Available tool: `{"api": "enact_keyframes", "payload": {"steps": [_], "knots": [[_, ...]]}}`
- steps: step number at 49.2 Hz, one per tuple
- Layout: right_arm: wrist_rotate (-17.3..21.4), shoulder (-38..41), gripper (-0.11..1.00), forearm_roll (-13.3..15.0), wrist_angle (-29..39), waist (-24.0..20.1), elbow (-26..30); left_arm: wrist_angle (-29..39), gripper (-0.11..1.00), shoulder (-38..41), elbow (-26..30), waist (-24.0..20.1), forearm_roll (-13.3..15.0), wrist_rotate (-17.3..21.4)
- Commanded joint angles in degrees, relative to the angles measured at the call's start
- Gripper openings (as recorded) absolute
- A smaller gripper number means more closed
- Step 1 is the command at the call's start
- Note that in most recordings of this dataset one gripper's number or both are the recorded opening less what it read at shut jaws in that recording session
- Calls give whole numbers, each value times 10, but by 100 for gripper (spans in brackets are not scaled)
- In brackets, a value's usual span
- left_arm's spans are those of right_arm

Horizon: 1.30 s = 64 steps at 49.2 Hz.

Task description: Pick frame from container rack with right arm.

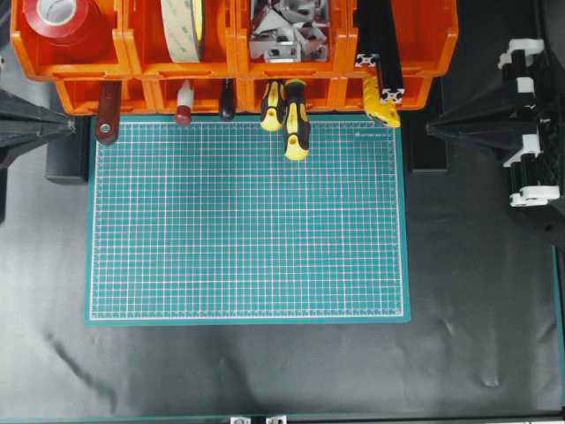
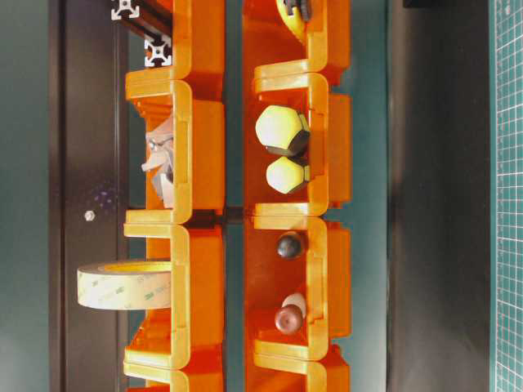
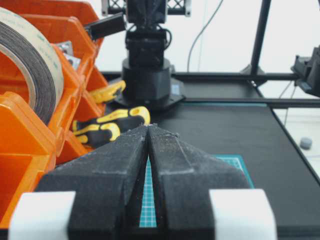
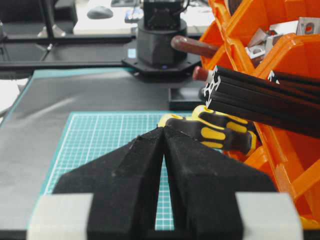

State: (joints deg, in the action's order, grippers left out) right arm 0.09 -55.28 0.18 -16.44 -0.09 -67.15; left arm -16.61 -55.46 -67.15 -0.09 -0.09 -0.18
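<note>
The frame [image 4: 260, 102] lies in the container rack [image 1: 406, 49] — right arm [image 1: 521, 132] apart.

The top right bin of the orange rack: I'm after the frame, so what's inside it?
Black slotted bars lie inside the bin, their silvery cut ends poking out front. The bins' walls hide how far back they run.
</note>
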Motion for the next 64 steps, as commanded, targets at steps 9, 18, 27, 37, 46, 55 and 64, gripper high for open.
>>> {"api": "enact_keyframes", "payload": {"steps": [9,18,27,37,46,55,64], "knots": [[20,-18,-1,-4,53,-2,19,-4,1,-2,51,1,-18,-10],[42,-30,-1,-4,151,-3,52,28,1,4,76,8,-18,-11],[53,-17,-1,-4,268,-19,118,76,1,15,93,13,-18,-22],[53,18,-1,2,461,-43,229,92,1,15,99,13,-18,-33],[53,58,-1,23,597,-62,330,97,1,16,99,12,-18,-33],[54,127,-1,59,686,-98,412,96,1,17,99,12,-18,-33],[67,221,-1,137,760,-144,508,97,1,18,99,13,-18,-34]]}}
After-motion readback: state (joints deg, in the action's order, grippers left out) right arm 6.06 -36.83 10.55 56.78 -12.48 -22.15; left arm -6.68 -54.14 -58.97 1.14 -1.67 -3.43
